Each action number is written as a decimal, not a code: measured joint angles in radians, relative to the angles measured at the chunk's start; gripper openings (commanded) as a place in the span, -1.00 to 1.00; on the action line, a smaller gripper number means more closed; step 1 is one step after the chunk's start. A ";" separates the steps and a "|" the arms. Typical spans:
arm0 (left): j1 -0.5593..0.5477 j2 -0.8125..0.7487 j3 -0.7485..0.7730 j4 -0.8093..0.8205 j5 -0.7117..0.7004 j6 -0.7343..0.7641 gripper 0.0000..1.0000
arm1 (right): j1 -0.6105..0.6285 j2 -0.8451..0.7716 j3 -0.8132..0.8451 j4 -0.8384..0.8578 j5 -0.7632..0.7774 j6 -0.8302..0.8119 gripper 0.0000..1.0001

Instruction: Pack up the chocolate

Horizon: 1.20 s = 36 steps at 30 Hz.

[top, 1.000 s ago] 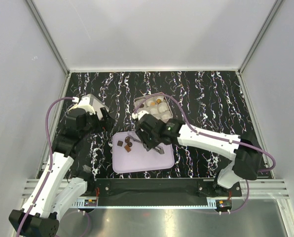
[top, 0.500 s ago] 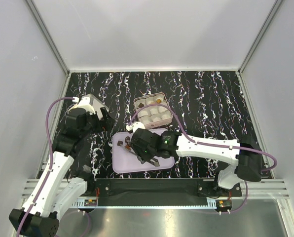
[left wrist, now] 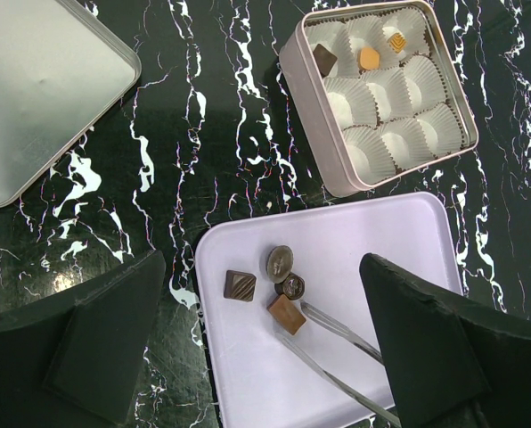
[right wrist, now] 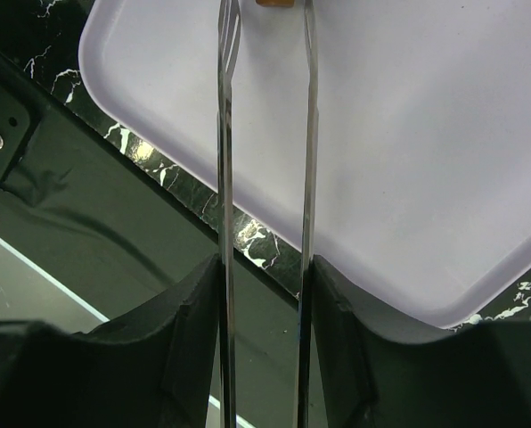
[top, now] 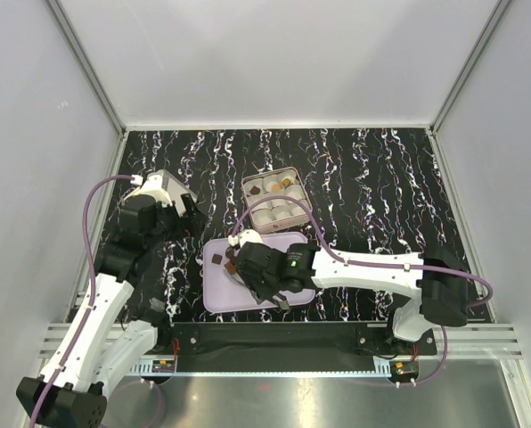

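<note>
Several chocolate pieces lie on the lilac tray (left wrist: 381, 241): a dark striped square (left wrist: 240, 285), a round one (left wrist: 280, 263), a small dark round one (left wrist: 293, 286) and an orange-tan square (left wrist: 286, 314). My right gripper (right wrist: 264, 294) is shut on metal tongs (right wrist: 223, 134). The two tong tips stand either side of the orange-tan piece (right wrist: 274, 3); I cannot tell whether they pinch it. Three more pieces sit in the paper cups of the square tin (left wrist: 310, 98). My left gripper (left wrist: 265, 348) hangs open above the table, left of the tin, holding nothing.
The tin's silver lid (left wrist: 43, 89) lies flat on the marbled black table, left of the tin. In the top view the tin (top: 276, 198) stands just behind the tray (top: 221, 299), and the right arm (top: 372, 265) stretches across the tray's right half.
My right gripper has come from beside the tin toward the near left over the tray, bringing the tong tips to the chocolates. The left arm has not moved.
</note>
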State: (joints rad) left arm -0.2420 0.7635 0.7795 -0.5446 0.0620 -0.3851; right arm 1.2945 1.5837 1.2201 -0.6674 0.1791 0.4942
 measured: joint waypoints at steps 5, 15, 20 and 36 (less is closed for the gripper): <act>0.000 0.000 0.000 0.000 0.000 0.000 0.98 | 0.002 0.023 -0.002 0.010 -0.003 0.001 -0.11; 0.000 0.000 0.000 0.000 -0.003 0.000 0.98 | 0.003 0.016 0.025 -0.051 0.018 -0.001 -0.43; 0.000 0.000 0.000 0.000 -0.003 0.000 0.98 | 0.002 -0.060 0.101 -0.172 0.062 -0.004 -0.47; 0.000 -0.002 0.000 0.000 -0.002 0.000 0.98 | -0.602 -0.079 0.229 -0.217 0.050 -0.265 -0.46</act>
State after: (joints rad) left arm -0.2420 0.7616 0.7795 -0.5446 0.0597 -0.3851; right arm 0.6930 1.5047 1.4494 -0.8848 0.2287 0.2295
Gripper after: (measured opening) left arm 0.988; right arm 0.355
